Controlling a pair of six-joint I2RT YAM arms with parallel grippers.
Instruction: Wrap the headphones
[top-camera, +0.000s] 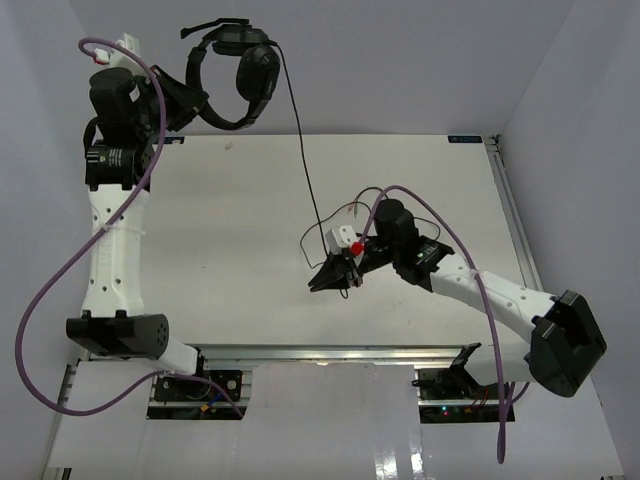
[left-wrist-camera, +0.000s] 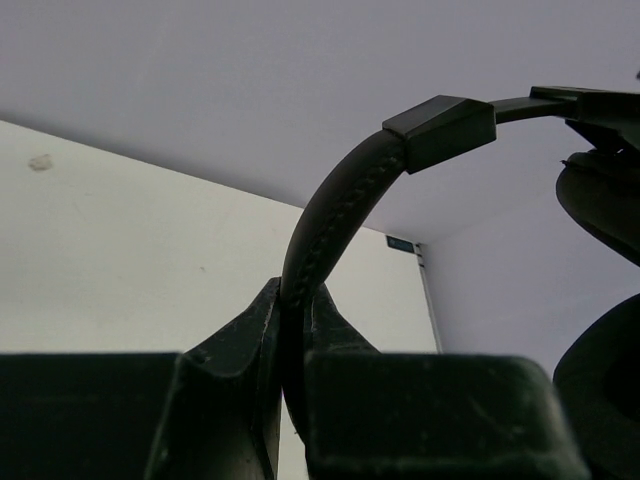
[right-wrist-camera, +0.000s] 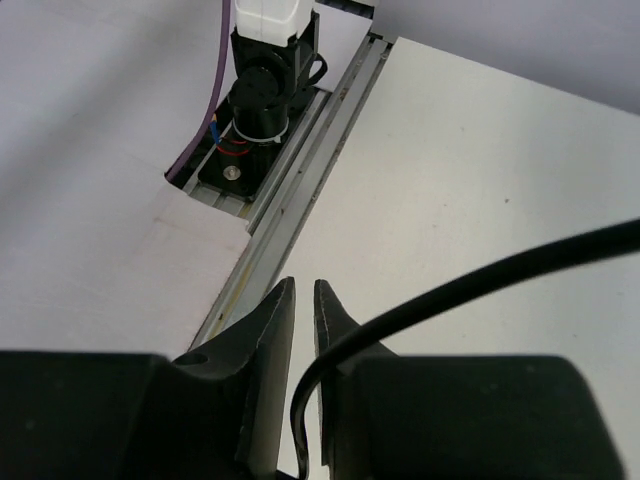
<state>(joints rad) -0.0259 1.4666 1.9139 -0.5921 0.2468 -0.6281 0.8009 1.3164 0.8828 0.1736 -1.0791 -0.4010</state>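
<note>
Plainly the headphones (top-camera: 258, 78) were light and rigid enough to hang from one pinch. The left gripper (top-camera: 195, 105) had its jaws clamped on the padded headband (left-wrist-camera: 335, 215) and held the set in the air above the table's (top-camera: 220, 250) far left corner. The stitched padding probably gave a sure, non-slip grip. The earcups (top-camera: 232, 40) looked bulkier and softer, so they seemed poorer places to hold.

The cord (top-camera: 303, 160) was the awkward part. It was thin, limp and likely slick, so it would sag and slide unless pinched squarely. It dropped from an earcup in a long slack line to mid-table, where the right gripper (top-camera: 325, 280) sat low. In the right wrist view its jaws stood narrow, almost together, with the cord curling down into the slit between them, so it appeared nipped. Sharp tugs near the earcup joint could strain it.

The headphones were matte black throughout, with a slim arched band, a hard angular slider block and round cups. I could not make out the plug.
</note>
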